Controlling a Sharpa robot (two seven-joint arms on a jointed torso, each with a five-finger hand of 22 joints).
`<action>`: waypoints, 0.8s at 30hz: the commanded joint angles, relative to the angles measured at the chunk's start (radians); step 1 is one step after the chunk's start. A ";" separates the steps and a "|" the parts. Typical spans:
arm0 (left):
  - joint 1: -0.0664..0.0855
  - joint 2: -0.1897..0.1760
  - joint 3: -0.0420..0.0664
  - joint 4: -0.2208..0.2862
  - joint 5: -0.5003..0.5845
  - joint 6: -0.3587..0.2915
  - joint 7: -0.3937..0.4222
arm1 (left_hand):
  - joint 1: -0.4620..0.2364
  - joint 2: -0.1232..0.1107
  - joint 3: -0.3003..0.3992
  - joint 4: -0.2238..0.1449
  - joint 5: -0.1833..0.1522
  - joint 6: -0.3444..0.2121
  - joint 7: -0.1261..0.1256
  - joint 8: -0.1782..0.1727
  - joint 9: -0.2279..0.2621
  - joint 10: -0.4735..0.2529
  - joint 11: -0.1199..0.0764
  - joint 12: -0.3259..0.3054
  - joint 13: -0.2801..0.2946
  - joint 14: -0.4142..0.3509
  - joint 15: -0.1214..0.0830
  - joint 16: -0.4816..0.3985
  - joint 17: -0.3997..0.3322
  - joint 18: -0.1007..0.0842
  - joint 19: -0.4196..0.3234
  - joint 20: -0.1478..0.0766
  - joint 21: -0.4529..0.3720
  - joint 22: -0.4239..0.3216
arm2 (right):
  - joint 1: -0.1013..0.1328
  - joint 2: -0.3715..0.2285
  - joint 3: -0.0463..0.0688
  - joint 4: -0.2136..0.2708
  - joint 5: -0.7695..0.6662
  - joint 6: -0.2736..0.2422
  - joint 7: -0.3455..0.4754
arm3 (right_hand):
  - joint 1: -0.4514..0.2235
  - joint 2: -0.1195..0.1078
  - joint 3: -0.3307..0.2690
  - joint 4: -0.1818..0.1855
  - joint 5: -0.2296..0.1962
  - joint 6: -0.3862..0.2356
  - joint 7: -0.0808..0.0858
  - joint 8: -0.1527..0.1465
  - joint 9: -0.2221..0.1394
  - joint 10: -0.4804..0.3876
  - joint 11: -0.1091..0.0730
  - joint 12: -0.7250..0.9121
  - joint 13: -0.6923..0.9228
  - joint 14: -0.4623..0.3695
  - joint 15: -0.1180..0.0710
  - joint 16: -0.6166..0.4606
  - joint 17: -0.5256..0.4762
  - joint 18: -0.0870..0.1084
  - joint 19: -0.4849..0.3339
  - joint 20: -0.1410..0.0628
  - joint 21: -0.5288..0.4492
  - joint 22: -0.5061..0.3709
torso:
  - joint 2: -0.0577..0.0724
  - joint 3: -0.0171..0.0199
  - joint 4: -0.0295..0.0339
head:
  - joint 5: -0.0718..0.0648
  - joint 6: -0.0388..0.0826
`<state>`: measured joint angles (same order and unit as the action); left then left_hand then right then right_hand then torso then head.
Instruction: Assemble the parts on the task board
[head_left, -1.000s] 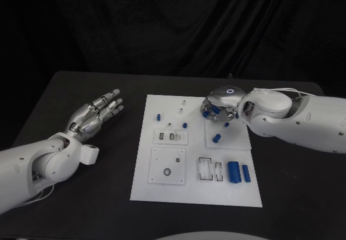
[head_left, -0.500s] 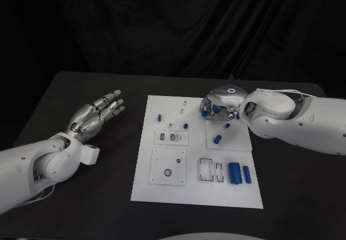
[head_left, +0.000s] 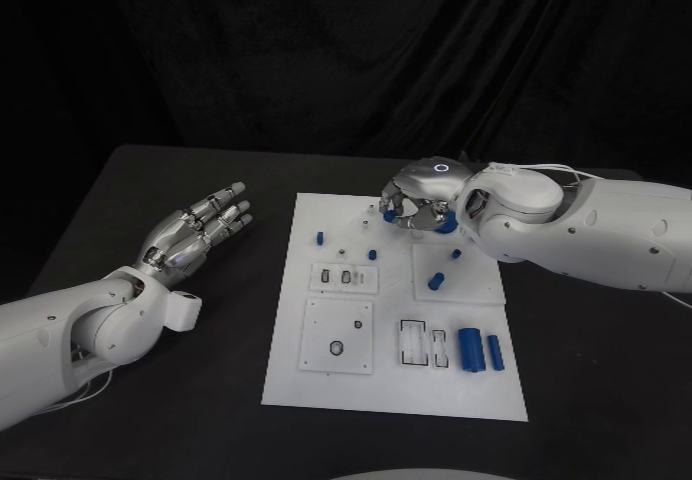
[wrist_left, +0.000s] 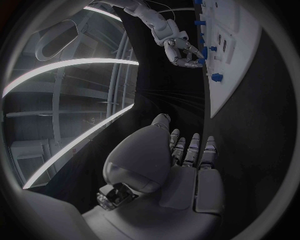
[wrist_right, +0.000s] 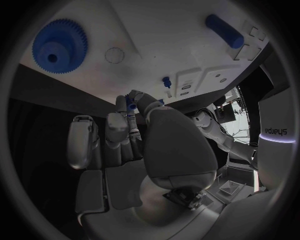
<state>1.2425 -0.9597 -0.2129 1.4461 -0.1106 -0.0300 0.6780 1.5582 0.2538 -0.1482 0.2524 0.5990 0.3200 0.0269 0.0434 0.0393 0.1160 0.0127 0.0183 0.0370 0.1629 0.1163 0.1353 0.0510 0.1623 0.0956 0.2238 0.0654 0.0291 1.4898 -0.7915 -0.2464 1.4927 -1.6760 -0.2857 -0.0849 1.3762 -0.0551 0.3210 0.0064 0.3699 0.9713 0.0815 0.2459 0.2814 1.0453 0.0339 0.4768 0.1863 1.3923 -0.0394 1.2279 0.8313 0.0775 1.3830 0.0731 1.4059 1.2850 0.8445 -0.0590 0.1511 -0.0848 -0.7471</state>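
Note:
The white task board (head_left: 389, 385) lies in the middle of the black table. My right hand (head_left: 420, 203) hovers over its far edge, fingers curled, pinching a small blue part (wrist_right: 129, 107) at the fingertips. A blue gear (head_left: 447, 226) sits just beside that hand and appears again in the right wrist view (wrist_right: 59, 45). Small blue pegs (head_left: 319, 237) (head_left: 371, 253) (head_left: 437, 278) stand on the board's far half. Two blue cylinders (head_left: 469, 345) (head_left: 493, 350) lie near its right edge. My left hand (head_left: 195, 232) is held flat and open over the table, left of the board, holding nothing.
Raised white plates with slots and holes (head_left: 336, 335) (head_left: 343, 275) sit on the board's left half. Bare black table surrounds the board, with wide room at the left and right. The right arm (head_left: 591, 235) crosses the table's far right corner.
My right hand has moved left and farther away along the board's far edge, uncovering the blue gear. The left hand has stayed still.

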 joint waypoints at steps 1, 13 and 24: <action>0.001 0.004 0.001 0.000 -0.001 0.014 0.180 | 0.008 -0.001 0.006 -0.001 0.003 -0.005 0.002 -0.002 0.000 0.001 0.005 0.006 0.001 -0.003 0.005 0.001 -0.001 0.018 0.000 0.008 0.006 0.000 | 0.003 0.023 0.002 -0.025 0.011 0.016 -0.011 | -0.011 0.002 0.001 0.008 0.001 0.031 0.011 0.059 0.182 0.004 0.004 -0.007 -0.002 0.004 0.005 -0.006 0.000 -0.006 -0.001 0.001 -0.005 -0.001 | 0.000 -0.0003 -0.0001 | -0.002 0.000; 0.001 0.006 0.001 0.000 -0.001 0.014 0.179 | 0.009 -0.001 0.008 -0.002 0.003 -0.005 0.003 -0.003 0.000 0.000 0.005 0.006 0.001 -0.005 0.006 0.000 -0.002 0.018 0.001 0.009 0.006 0.000 | 0.003 0.101 0.005 -0.110 0.011 0.018 -0.004 | -0.011 0.001 0.007 0.008 0.006 0.011 0.017 0.045 0.192 0.003 0.011 -0.031 -0.007 0.000 0.010 -0.012 -0.007 -0.005 -0.005 0.006 -0.011 -0.005 | 0.001 -0.0009 0.0004 | -0.001 0.001; 0.001 0.012 0.001 -0.007 -0.001 0.020 0.175 | 0.009 -0.001 0.010 -0.003 0.004 -0.006 0.003 -0.003 0.000 0.000 0.006 0.006 0.001 -0.005 0.007 0.000 -0.002 0.018 0.000 0.009 0.006 0.000 | 0.003 0.121 0.006 -0.143 0.011 -0.004 -0.020 | -0.012 0.004 0.014 0.009 0.013 -0.002 0.021 0.035 0.197 0.004 0.015 -0.044 -0.009 -0.002 0.014 -0.014 -0.006 -0.004 -0.007 0.010 -0.014 -0.007 | 0.001 -0.0011 0.0001 | -0.002 0.006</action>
<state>1.2425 -0.9488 -0.2129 1.4385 -0.1108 -0.0251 0.6781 1.5582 0.2538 -0.1440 0.2483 0.5989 0.3200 0.0268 0.0434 0.0392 0.1160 0.0126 0.0183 0.0367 0.1594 0.1199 0.1352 0.0500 0.1623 0.0955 0.2237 0.0654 0.0291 1.4910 -0.6715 -0.2418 1.3527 -1.6633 -0.2775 -0.0865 1.3743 -0.0566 0.3290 0.0144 0.3789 0.9623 0.0907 0.2459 0.2811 1.0485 0.0450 0.4374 0.1793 1.3909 -0.0325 1.2194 0.8238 0.0777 1.3792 0.0769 1.3979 1.2785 0.8452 -0.0599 0.1516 -0.0857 -0.7421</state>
